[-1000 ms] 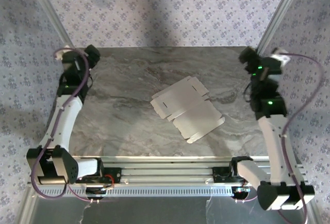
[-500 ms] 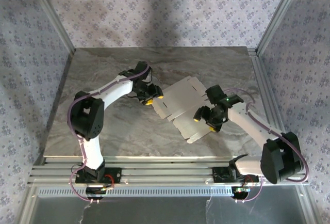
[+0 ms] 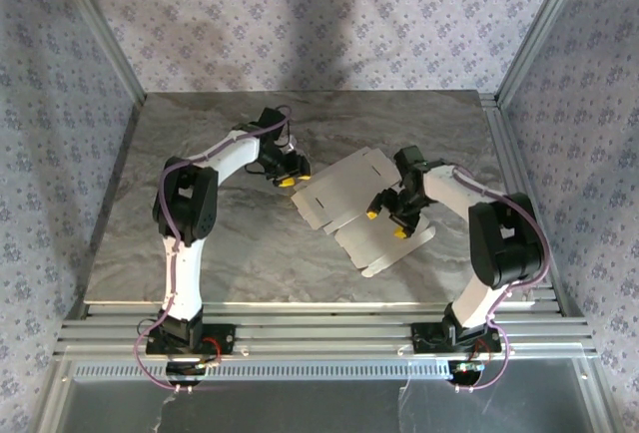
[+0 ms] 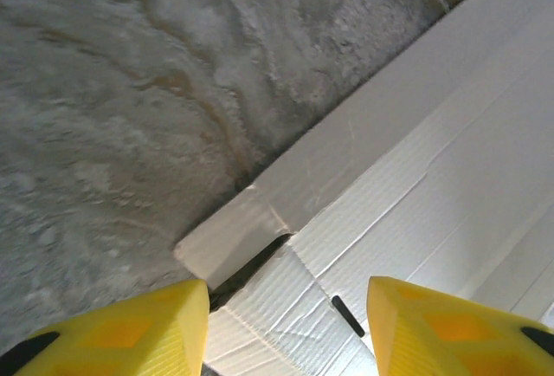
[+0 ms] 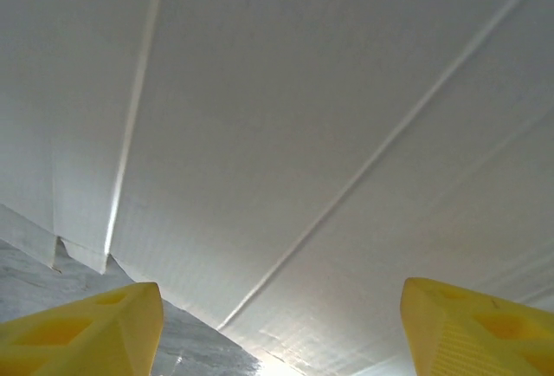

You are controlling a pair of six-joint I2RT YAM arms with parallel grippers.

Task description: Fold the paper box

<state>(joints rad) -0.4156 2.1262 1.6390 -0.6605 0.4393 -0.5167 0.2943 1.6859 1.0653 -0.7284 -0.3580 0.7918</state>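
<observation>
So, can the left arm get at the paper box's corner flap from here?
Likely yes: the left gripper hovers open over that flap of the paper box, with nothing in between.

The left arm (image 3: 225, 149) and right arm (image 3: 454, 182) show white links, black joints (image 3: 188, 206), purple cables (image 3: 170, 167) (looped) and yellow fingers (image 4: 121, 333).

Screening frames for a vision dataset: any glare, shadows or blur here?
Top external: soft shadow falls over the back wall; paper box evenly lit. Left wrist: sharp, creases crisp. Right wrist: bright glare on the box at the picture's bottom edge.
</observation>
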